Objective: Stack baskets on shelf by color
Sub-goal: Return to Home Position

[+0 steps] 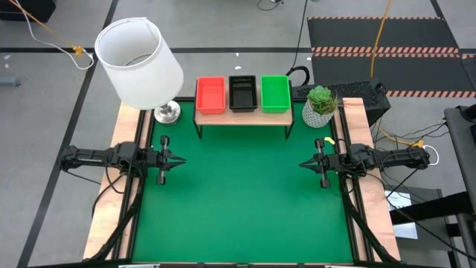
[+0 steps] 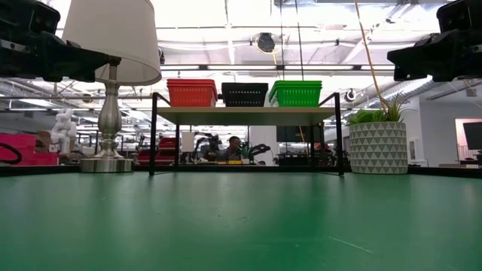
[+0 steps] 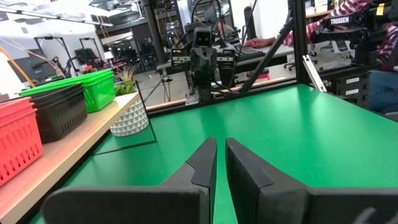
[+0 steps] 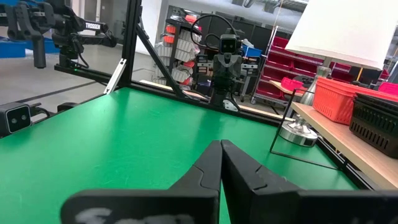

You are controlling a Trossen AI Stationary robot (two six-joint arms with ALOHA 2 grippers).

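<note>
On the shelf (image 1: 242,117) at the far side of the table, the baskets stand side by side on its wooden top: red (image 1: 210,94) on the left, black (image 1: 242,92) in the middle, green (image 1: 275,93) on the right. How many are nested in each pile I cannot tell. My left gripper (image 1: 181,160) hovers level at the table's left edge, shut but for a thin slit (image 3: 219,142). Opposite it, my right gripper (image 1: 303,164) hovers level at the right edge, shut (image 4: 221,143). Both point toward the table's middle, well in front of the shelf.
A table lamp with a white shade (image 1: 139,53) stands on a metal foot (image 1: 166,112) left of the shelf. A potted plant (image 1: 321,106) in a white patterned pot stands to the shelf's right. Green mat (image 1: 238,201) stretches between the arms and the near edge.
</note>
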